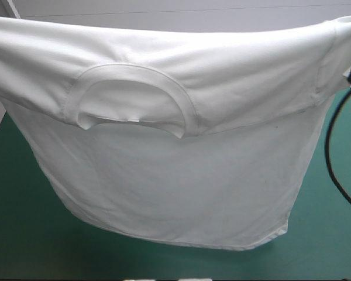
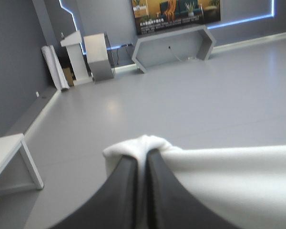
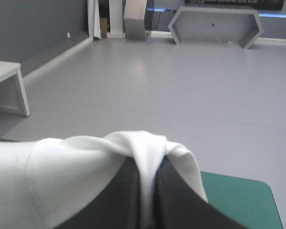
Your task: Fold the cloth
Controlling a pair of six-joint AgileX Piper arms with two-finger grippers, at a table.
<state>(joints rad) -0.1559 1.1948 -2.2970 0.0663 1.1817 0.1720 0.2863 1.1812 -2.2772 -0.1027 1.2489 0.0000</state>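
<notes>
The left gripper [image 2: 143,157] is raised and pinches the white T-shirt [image 2: 229,171]. Its two black fingers [image 2: 124,191] stand all but together with a thin fold of cloth between them. A small bunch of fabric caps the fingertips. From there the shirt stretches away to one side of the gripper as a broad, smooth band.

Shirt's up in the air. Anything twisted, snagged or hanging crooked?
Nothing serious. The T-shirt hangs spread between the left gripper and right gripper, each shut on a bunched pinch of cloth. The only oddity is that its collar sits toward the left arm's side, and the hem dips lower toward the right.
</notes>
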